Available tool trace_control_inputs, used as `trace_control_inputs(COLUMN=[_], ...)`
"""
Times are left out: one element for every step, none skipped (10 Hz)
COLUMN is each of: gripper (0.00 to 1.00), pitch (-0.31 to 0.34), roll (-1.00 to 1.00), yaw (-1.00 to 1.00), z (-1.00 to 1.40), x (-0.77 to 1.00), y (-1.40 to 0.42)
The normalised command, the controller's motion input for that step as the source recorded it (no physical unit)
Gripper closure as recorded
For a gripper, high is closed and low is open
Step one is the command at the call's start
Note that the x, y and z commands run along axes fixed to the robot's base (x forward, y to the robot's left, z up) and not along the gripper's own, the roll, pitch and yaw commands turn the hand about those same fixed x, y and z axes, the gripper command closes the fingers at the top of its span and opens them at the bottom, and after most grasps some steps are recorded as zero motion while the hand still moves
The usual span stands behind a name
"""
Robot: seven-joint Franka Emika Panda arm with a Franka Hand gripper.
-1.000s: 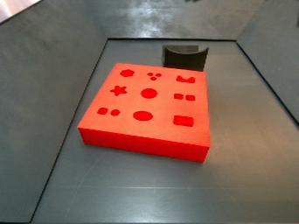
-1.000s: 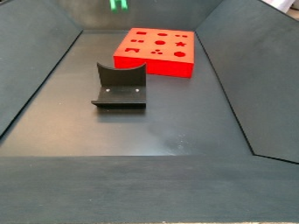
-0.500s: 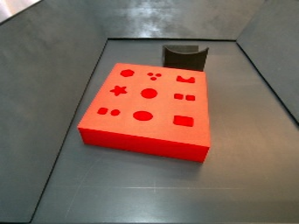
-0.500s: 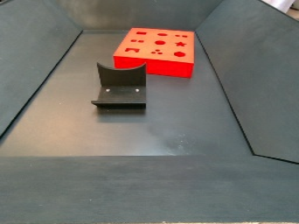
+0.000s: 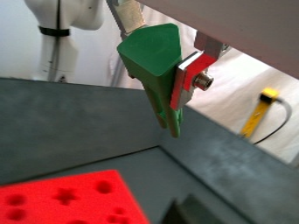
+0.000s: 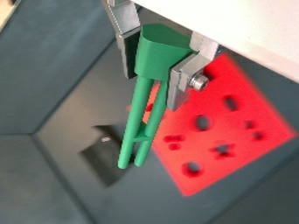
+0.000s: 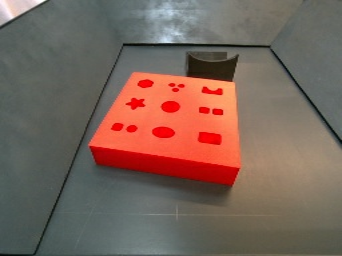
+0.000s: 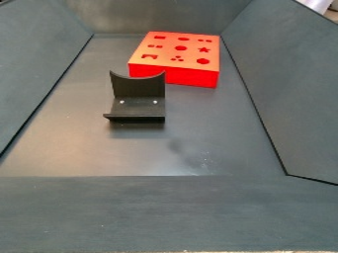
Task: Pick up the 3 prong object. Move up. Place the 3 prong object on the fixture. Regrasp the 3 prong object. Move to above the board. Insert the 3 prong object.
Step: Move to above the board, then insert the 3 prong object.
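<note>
Your gripper (image 6: 162,54) is out of both side views; only the wrist views show it, high above the bin. Its silver fingers (image 6: 184,77) are closed on the thick green head of the 3 prong object (image 6: 145,101), which hangs between them with its thin prongs pointing down. In a wrist view the same piece (image 5: 158,66) tapers to its lower end, clamped against a finger (image 5: 191,74).

Below, you have the red board (image 7: 170,122) lying flat on the grey bin floor (image 7: 160,215). The fixture (image 8: 136,100) stands just beside the board, apart from it, with nothing on it. In a side view it sits behind the board (image 7: 211,64).
</note>
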Motion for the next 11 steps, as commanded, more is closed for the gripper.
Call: trace_control_inputs(gripper=[1.0, 1.0, 1.0, 1.0, 1.0, 1.0, 1.0, 1.0, 1.0, 1.0, 1.0], pitch=[-0.224, -0.233, -0.236, -0.235, -0.234, -0.236, -0.236, -0.177, -0.136, -0.112, -0.04], roll=[-1.0, -1.0, -1.0, -1.0, -1.0, -1.0, -0.97, -0.67, -0.47, -0.36, 0.0], yaw=[-0.12, -0.13, -0.13, -0.15, -0.15, -0.15, -0.15, -0.1, -0.06, -0.05, 0.0], z=[0.1, 0.06, 0.03, 0.01, 0.01, 0.0, 0.0, 0.0, 0.0, 0.0, -0.03], x=[-0.74, -0.57, -0.33, -0.21, -0.15, -0.13, -0.11, -0.1, -0.09, -0.07, 0.0], y=[-0.16, -0.07, 0.02, 0.03, 0.04, 0.05, 0.05, 0.05, 0.04, 0.03, 0.0])
